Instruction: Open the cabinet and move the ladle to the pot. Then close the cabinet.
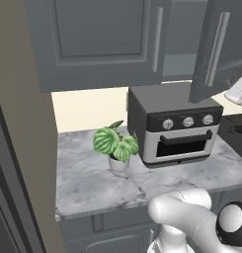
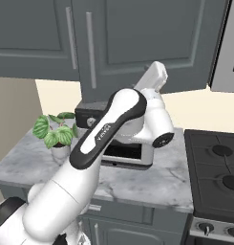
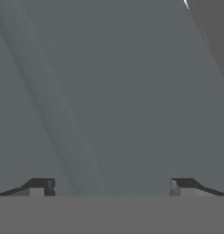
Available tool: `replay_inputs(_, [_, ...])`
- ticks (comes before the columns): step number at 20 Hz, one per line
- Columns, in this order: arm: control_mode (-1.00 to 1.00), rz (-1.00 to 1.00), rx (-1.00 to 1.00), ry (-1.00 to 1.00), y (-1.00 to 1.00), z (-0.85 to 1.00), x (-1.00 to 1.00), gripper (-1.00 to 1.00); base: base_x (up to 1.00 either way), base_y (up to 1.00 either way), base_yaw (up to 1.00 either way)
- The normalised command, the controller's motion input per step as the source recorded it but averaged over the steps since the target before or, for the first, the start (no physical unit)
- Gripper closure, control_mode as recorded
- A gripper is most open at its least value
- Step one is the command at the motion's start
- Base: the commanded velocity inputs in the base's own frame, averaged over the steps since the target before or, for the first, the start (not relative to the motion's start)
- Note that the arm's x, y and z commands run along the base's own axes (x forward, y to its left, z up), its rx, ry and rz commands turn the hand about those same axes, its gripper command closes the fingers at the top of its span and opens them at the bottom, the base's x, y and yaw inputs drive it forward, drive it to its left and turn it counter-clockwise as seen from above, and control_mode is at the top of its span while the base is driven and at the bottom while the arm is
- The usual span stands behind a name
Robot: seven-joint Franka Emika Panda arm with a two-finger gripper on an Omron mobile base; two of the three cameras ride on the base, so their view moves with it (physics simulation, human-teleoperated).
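Observation:
The cabinet [image 1: 98, 44] hangs above the counter, dark grey with two panel doors. Its left door is shut, with a silver bar handle [image 1: 157, 39]. The right door [image 1: 219, 49] stands swung partly out, and a strip of the cabinet's inside shows between the doors. My gripper [image 3: 111, 187] is open, its tips wide apart with nothing between them, facing the flat grey face of a door at close range. In the right base view my white hand [image 2: 154, 76] reaches up against the right door [image 2: 147, 43]. The ladle and the pot are out of view.
A dark toaster oven [image 1: 177, 128] stands on the marble counter [image 1: 93, 183] under the cabinet, with a potted plant [image 1: 116, 143] to its left. A black stove [image 2: 218, 172] adjoins the counter on the right. A tall beige panel [image 1: 19, 148] bounds the left side.

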Motion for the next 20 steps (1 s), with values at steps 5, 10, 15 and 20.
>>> replay_inputs(5, [-1.00,0.00,0.00,0.00,0.57,0.00,0.92,-1.00,0.00,0.00,0.00])
replay_inputs(10, [-1.00,0.00,0.00,0.00,0.48,0.00,0.94,-1.00,0.00,0.00,0.00])
replay_inputs(15, [-1.00,0.00,0.00,0.00,0.30,0.00,0.78,-1.00,0.00,0.00,0.00])
replay_inputs(20, [-1.00,0.00,0.00,0.00,0.20,0.00,0.73,-1.00,0.00,0.00,0.00])
